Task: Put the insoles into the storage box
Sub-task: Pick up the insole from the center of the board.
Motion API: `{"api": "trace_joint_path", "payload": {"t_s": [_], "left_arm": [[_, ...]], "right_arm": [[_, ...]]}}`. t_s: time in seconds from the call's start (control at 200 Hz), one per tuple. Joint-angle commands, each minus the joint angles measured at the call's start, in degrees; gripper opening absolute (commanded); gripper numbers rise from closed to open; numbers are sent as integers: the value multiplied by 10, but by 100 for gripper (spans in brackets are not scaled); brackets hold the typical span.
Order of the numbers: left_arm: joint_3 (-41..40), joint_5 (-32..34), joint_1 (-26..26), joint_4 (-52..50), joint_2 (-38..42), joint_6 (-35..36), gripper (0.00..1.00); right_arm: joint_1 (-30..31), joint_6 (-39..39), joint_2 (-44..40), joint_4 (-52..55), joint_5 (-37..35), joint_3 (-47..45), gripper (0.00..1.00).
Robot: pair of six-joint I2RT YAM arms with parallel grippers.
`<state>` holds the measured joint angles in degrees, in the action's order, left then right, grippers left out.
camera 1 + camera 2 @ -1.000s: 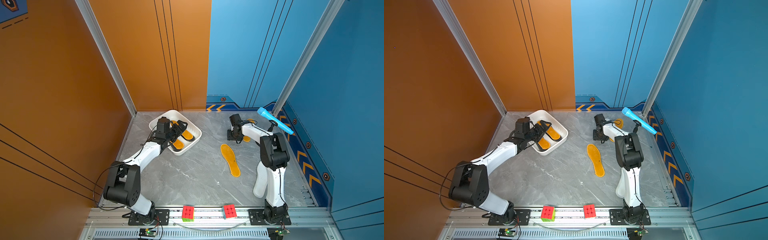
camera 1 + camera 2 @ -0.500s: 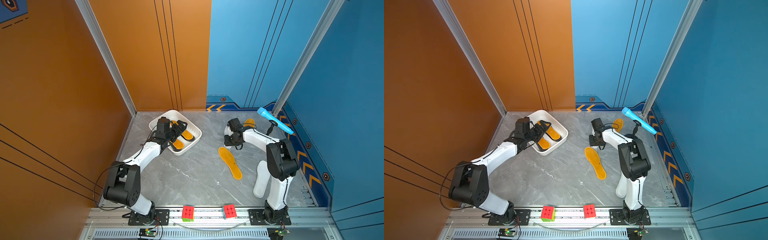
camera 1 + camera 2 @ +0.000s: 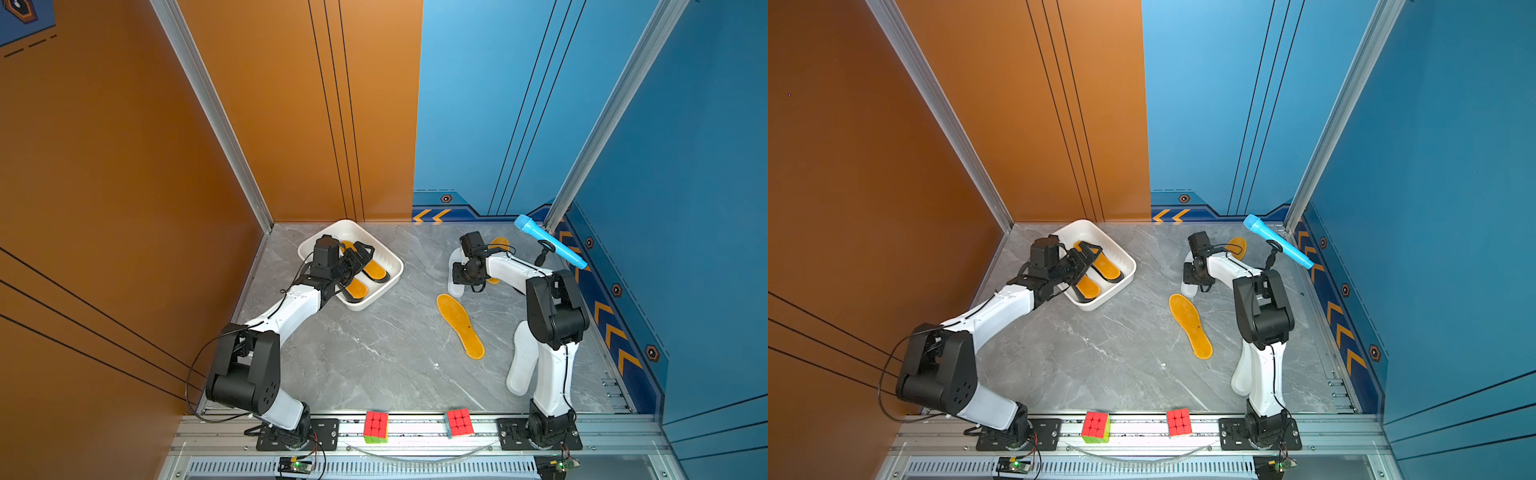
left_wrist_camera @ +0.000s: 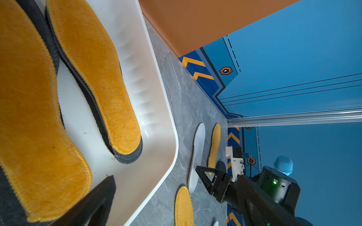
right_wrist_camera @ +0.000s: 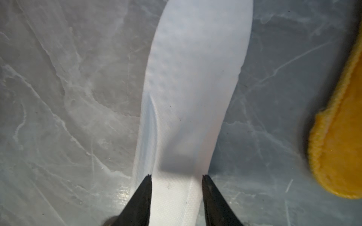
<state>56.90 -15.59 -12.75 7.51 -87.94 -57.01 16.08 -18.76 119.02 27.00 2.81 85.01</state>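
- Grey marble-look tabletop (image 3: 374, 361): white shallow plastic storage box (image 3: 380, 291) sits far left.
- Inside box: two orange-yellow fuzzy insoles (image 3: 374, 270) over dark grey insoles (image 4: 125, 158).
- Left gripper (image 3: 360, 262): jaws wide apart, empty, above box.
- Right gripper (image 5: 177, 176): jaws apart, tips astride white foot-shaped insole (image 5: 195, 78) lying on tabletop.

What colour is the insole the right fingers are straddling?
The insole is white, faintly dimpled; it shows best in the right wrist view.

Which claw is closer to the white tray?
Left. The left gripper hangs open over the storage box, above the insoles in it; the right gripper is across the table, straddling a white insole.
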Motion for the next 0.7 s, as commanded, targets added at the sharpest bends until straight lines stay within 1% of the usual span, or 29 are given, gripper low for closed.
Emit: {"api": "trace_joint_path", "payload": {"t_s": [0.0, 0.26, 0.275, 0.566, 0.691], "left_arm": [[-11, 4, 5, 2, 15, 1, 98], [-8, 2, 4, 2, 11, 1, 98], [-8, 2, 5, 2, 11, 1, 98], [-9, 0, 5, 2, 11, 1, 98], [-9, 0, 5, 2, 8, 0, 98]], "right_arm": [[1, -15, 12, 14, -19, 13, 43], [-3, -10, 2, 2, -28, -5, 43], [-3, -10, -14, 1, -29, -6, 43], [-17, -9, -19, 1, -33, -10, 48], [-20, -12, -13, 0, -28, -10, 49]]}}
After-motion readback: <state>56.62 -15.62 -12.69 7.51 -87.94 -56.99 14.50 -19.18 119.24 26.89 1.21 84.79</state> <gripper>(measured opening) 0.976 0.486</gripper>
